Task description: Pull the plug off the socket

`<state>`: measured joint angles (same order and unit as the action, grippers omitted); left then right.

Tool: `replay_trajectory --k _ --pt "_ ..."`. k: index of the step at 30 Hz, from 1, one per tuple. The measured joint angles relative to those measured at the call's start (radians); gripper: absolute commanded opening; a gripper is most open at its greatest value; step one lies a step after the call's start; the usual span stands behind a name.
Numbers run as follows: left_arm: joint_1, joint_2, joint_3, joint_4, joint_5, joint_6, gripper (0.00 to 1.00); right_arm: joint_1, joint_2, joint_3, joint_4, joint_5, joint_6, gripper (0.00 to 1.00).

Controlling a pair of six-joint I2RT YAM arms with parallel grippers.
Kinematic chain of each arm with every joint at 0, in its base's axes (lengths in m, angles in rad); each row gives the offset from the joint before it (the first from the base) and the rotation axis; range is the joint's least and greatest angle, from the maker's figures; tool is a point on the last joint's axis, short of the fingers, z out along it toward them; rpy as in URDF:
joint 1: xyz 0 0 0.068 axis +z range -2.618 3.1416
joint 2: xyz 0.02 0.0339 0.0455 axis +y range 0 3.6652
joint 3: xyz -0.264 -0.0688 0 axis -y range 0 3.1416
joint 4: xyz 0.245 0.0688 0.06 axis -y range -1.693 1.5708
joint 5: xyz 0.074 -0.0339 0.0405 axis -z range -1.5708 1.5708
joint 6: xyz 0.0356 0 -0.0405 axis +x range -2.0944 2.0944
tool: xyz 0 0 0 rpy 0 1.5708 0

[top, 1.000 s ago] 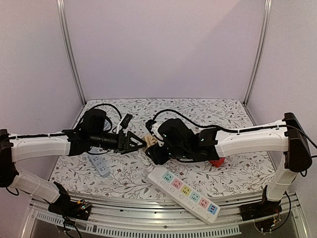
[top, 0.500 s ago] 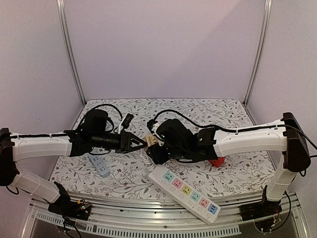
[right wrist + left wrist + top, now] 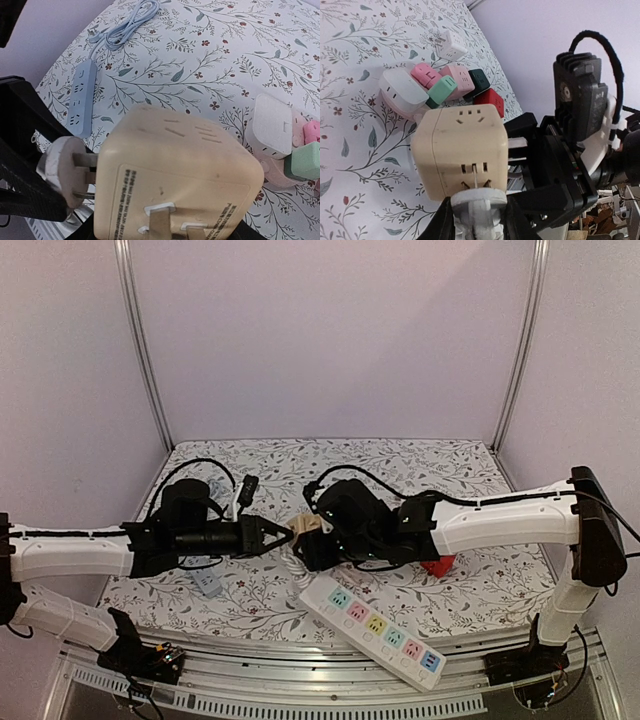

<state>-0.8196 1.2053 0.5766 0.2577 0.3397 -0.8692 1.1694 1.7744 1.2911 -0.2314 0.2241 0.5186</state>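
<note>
- The left gripper (image 3: 479,222) is clamped on a white round plug (image 3: 479,205), with one black finger on each side of the plug body.
- The right gripper (image 3: 311,533) grips a beige cube socket (image 3: 462,150) and holds it above the table, roughly mid-scene between the two arms.
- The plug sits at the cube's left face. In the right wrist view its flat metal pins show bare across a narrow gap between plug and cube, and their tips reach into the cube's slots.
- The cube's other faces carry slot sets, and its own metal prongs stick out of the labelled face in the right wrist view.
- A floral-patterned table (image 3: 400,465) lies beneath both arms.
- A long white power strip (image 3: 385,630) with pastel-coloured outlets lies slantwise at the near edge, right of centre.
- A blue-grey power strip (image 3: 80,102) lies on the left side of the table, below the left arm. Its pale blue cable (image 3: 127,25) is coiled farther back.
- Under the right arm is a cluster of small cube adapters, touching or just beside one another:
  - a white rounded block (image 3: 402,90)
  - a pink cube (image 3: 427,75)
  - a mint-green cube (image 3: 442,90)
  - a dark green cube (image 3: 479,80)
  - a red cube (image 3: 490,100)
- A small white cube adapter (image 3: 451,45) stands apart from the cluster, farther back.
</note>
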Motion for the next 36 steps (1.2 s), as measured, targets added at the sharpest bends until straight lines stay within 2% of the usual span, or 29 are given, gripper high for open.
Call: replay_trajectory --k 6,14,19,24,31,36 --pt "-0.017 -0.085 -0.035 -0.069 -0.019 -0.026 0.0 -0.02 0.0 0.001 0.04 0.003 -0.021 0.0" --pt "-0.003 -0.067 0.012 -0.14 0.046 -0.038 0.0 0.008 -0.061 -0.051 0.095 -0.004 -0.19 0.01" --pt "0.014 -0.029 0.058 -0.144 0.085 -0.038 0.0 0.008 -0.078 -0.056 0.098 0.054 -0.224 0.01" --pt "0.025 0.015 0.08 -0.129 0.119 -0.007 0.0 -0.007 -0.079 -0.055 0.07 0.098 -0.171 0.01" --pt "0.025 0.019 0.083 -0.103 0.153 0.045 0.0 -0.088 -0.078 -0.055 0.047 0.114 -0.001 0.01" --pt "0.025 0.034 0.083 -0.086 0.158 0.053 0.0 -0.117 -0.078 -0.055 0.04 0.124 0.039 0.01"
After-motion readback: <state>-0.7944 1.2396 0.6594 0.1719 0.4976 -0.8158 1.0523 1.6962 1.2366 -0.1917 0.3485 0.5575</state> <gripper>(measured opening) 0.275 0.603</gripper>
